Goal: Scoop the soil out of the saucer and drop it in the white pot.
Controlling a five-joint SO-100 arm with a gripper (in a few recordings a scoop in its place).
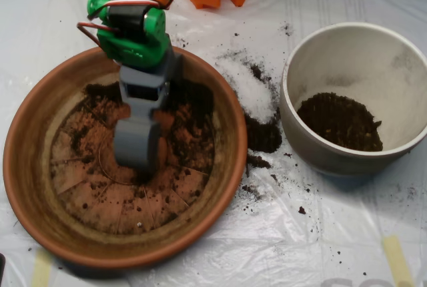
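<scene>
Overhead view: grey claw (138, 145) down inside saucer (30, 167), resting on its floor near centre; can't tell if its shells are spread or pressed together. Soil (193, 123) thin and scattered on saucer floor, mostly upper part. White pot (300, 137) at right, well apart, holds a dark soil heap. Spilled soil and white powder patch (250, 93) on plastic-covered desk (300, 247) between them.

Position: mounted above the table (200, 247), fixed.
Direction: pointed steeply down, somewhat tilted.
Nearness: set close; the saucer (27, 167) and white pot (313, 153) are fitted in, the pot's right rim being cut off.
</scene>
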